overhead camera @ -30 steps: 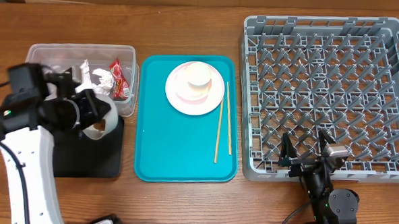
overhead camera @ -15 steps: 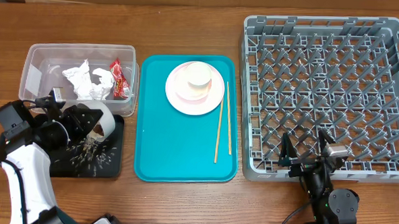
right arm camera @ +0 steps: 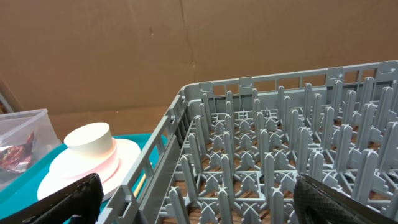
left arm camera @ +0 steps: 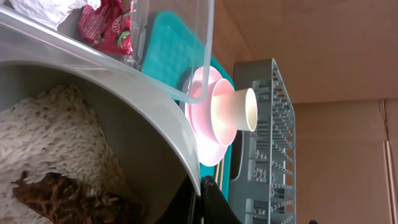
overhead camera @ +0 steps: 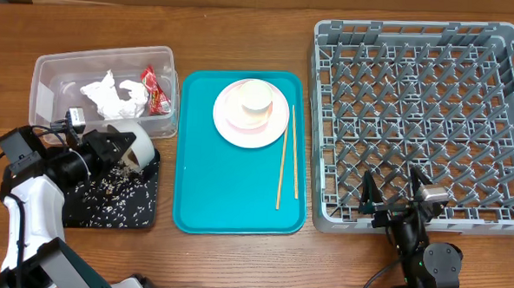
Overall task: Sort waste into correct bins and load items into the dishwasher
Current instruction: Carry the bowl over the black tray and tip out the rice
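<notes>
My left gripper (overhead camera: 124, 156) is shut on the rim of the grey-white bowl (overhead camera: 135, 146), which is tipped on its side over the black tray (overhead camera: 80, 218). Rice scraps (overhead camera: 116, 190) lie scattered across that tray. In the left wrist view more rice (left arm camera: 50, 137) and brown bits sit inside the bowl (left arm camera: 124, 118), with the fingertips (left arm camera: 205, 193) pinching its edge. The clear tub (overhead camera: 46, 87) holds white napkins (overhead camera: 111, 99) and a red wrapper (overhead camera: 155, 92). The pink plate (overhead camera: 236, 130), pink bowl (overhead camera: 239, 111) and white cup (overhead camera: 256, 94) are stacked on the teal tray, beside two chopsticks (overhead camera: 282, 162). My right gripper (overhead camera: 396, 190) stands open at the dish rack's (overhead camera: 415, 99) near edge.
The teal serving tray (overhead camera: 229, 195) lies between the bins and the rack. In the right wrist view the open gripper (right arm camera: 199, 199) looks over the rack's upright pegs (right arm camera: 280, 143) toward the stacked dishes (right arm camera: 93, 155). A cardboard wall backs the table.
My left arm has come down with the tilted bowl. Rice has spilled out onto the black tray. The right arm has not moved.
</notes>
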